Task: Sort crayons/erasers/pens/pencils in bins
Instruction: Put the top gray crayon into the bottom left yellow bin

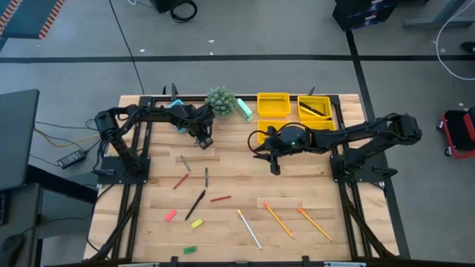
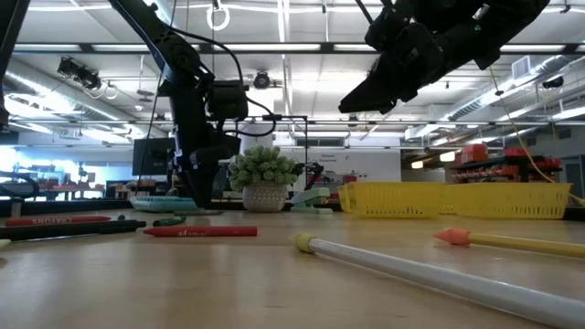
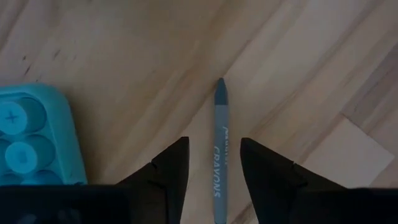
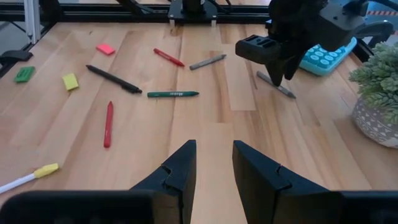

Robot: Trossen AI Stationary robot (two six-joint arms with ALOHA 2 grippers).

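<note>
My left gripper (image 1: 202, 139) is open, low over the far part of the table. Its fingers stand on either side of a grey-blue crayon (image 3: 221, 149) lying flat on the wood, with a gap on each side. The right wrist view shows the same gripper (image 4: 278, 68) over that crayon (image 4: 277, 86). My right gripper (image 1: 274, 166) is open and empty, raised above the table's middle (image 2: 375, 91). Yellow bins (image 1: 273, 104) (image 1: 315, 108) stand at the far right. Red crayons (image 1: 220, 199) (image 1: 180, 181), a black pen (image 1: 195, 204), erasers (image 1: 170, 216) (image 1: 197, 222) (image 1: 191, 250) and pencils (image 1: 249, 228) (image 1: 278, 220) (image 1: 315, 223) lie toward the near side.
A blue calculator (image 3: 31, 143) lies right beside my left gripper. A small potted plant (image 1: 221, 100) stands at the far edge, next to the bins. A third yellow bin (image 1: 261, 135) is partly hidden under my right arm. A grey crayon (image 4: 208, 61) and a green crayon (image 4: 173, 94) lie mid-table.
</note>
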